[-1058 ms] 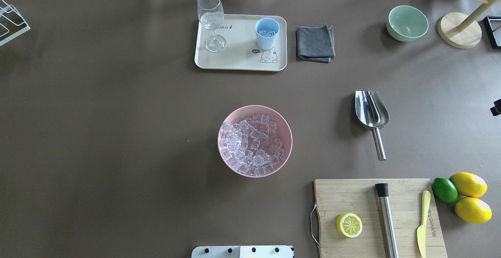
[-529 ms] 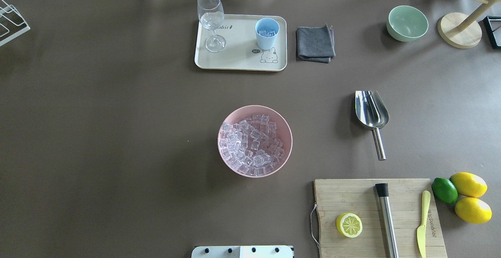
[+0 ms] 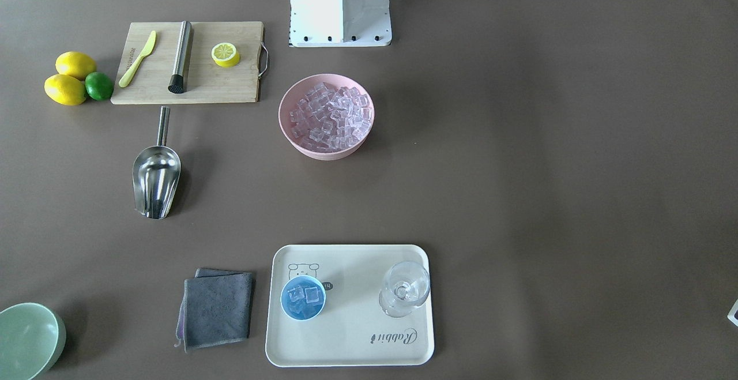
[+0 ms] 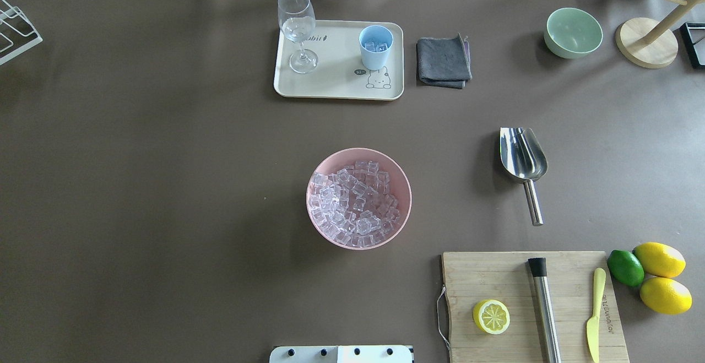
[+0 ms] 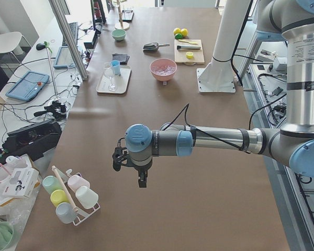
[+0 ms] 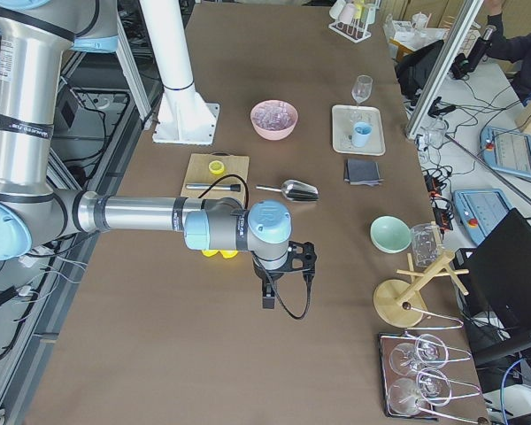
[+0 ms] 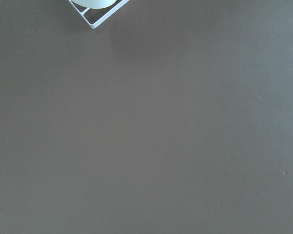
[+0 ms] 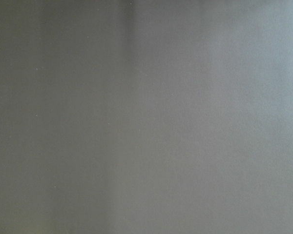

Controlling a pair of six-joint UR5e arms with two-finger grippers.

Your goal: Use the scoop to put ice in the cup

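The steel scoop [image 4: 523, 156] lies on the table, right of centre, trough away from the robot; it also shows in the front view [image 3: 155, 181]. A heap of ice [image 4: 355, 203] fills the pink bowl [image 4: 405, 181] at the centre. The light-blue cup [image 4: 376, 49] stands on the cream tray [image 4: 336, 76] with a few ice cubes [image 3: 304, 294] inside. My left gripper [image 5: 141, 179] hangs over bare table far off at the left end. My right gripper [image 6: 268, 297] hangs far off at the right end. Both show only in side views, so I cannot tell whether they are open or shut.
A stemmed glass [image 4: 297, 21] stands on the tray beside the cup. A grey cloth [image 4: 443, 60] and a pale-green bowl [image 4: 573, 32] lie to the right of it. A cutting board [image 4: 512, 280] holds a half lemon, a steel cylinder [image 4: 544, 308] and a knife.
A dark part of the right arm at the overhead view's right edge has moved out of that view. The objects on the table have not moved.
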